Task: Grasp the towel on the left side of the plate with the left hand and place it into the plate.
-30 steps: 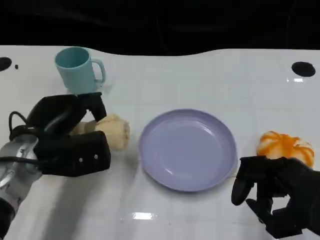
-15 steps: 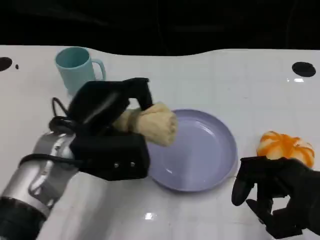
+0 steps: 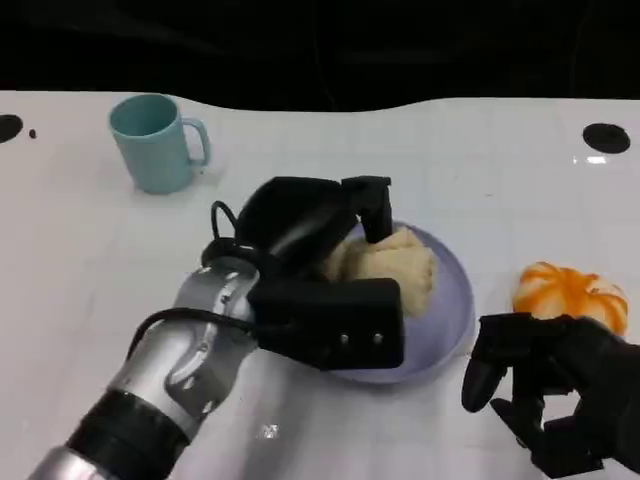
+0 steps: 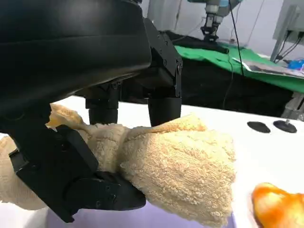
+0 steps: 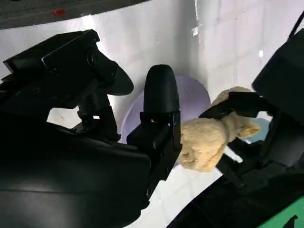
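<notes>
- One towel [image 3: 385, 265], tan and rolled into a bundle, sits clamped in the left hand [image 3: 320, 275] directly over the lavender plate [image 3: 445, 275]; fingers wrap its narrow waist from both sides.
- Left wrist view: fingers [image 4: 164, 90] press on top of the terry roll, the opposing part of the hand underneath. A sliver of plate shows below the towel [image 4: 180, 171]. Cannot tell whether the towel touches the plate or hangs just above it.
- Right wrist view: towel [image 5: 206, 140] seen above the plate [image 5: 190, 97], pinched at its middle by the left hand's fingers.
- Right hand [image 3: 555, 385] rests near the table's front edge, fingers loosely apart, holding nothing. An orange object [image 3: 570, 293] lies just behind it, beside the plate's rim.
- Teal mug [image 3: 155, 140] stands well apart, far left of the plate.
- Step in hand, by my reading: the release. Towel looks centred enough over the dish, slightly toward the far-left portion.
- To do it well: lower until the bundle bears on the plate, then spread the fingers fully before lifting, so terry loops do not snag and drag the towel out.
- Withdraw upward, not sideways, keeping the palm from nudging the plate rim.
</notes>
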### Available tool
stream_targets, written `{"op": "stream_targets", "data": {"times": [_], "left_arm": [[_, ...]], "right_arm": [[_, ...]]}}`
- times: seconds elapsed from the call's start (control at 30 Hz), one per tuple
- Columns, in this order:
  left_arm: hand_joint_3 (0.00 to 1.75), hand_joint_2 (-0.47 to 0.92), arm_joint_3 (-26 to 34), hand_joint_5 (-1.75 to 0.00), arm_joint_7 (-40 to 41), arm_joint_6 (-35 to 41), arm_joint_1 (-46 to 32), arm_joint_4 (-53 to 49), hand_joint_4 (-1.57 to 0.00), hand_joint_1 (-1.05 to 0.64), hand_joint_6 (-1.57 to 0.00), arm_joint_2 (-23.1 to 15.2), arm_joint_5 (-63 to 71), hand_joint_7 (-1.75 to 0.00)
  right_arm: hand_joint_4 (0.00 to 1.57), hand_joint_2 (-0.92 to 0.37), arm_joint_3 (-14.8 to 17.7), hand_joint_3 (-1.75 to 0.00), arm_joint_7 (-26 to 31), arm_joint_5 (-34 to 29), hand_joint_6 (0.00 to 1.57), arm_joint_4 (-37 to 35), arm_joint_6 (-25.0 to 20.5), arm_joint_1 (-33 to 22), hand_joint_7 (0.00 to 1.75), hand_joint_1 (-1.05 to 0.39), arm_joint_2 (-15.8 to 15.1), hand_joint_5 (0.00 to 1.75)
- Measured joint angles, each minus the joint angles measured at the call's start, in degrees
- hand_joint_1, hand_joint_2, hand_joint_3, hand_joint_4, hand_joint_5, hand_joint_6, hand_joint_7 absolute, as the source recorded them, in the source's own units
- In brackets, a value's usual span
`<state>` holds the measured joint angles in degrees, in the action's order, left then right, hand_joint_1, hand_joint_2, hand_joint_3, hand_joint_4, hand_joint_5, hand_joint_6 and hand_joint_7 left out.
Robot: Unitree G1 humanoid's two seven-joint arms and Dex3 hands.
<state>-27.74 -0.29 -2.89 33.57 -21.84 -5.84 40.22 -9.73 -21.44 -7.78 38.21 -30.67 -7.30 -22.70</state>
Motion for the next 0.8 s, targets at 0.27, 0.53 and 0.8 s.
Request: {"op": "stream_targets", "data": {"times": [0.27, 0.53, 0.8], "left_arm": [[0.17, 0.92, 0.0, -0.66, -10.5, -0.5, 0.1, 0.7, -0.27, -0.46, -0.47, -0.9, -4.7, -0.04], [0.24, 0.92, 0.6, -0.63, -18.4, 1.5, 0.0, 5.9, -0.42, -0.56, -0.53, -3.6, -6.6, -0.06], [0.24, 0.92, 5.3, -0.86, -21.2, 3.7, -3.1, 14.4, -0.86, -0.34, -0.87, -4.9, -13.0, -0.13]], "right_arm": [[0.75, -0.54, 0.0, -1.1, 0.0, -0.2, 0.71, -0.2, 0.4, 0.0, 1.42, 0.01, 0.0, 1.75], [0.75, -0.55, 0.1, -1.1, -0.2, -0.3, 0.71, -0.4, 0.7, -0.1, 1.41, 0.02, -0.1, 1.75], [0.74, -0.55, 0.1, -1.1, -0.2, -0.3, 0.71, -0.8, 0.8, 0.0, 1.42, 0.02, -0.1, 1.75]]}}
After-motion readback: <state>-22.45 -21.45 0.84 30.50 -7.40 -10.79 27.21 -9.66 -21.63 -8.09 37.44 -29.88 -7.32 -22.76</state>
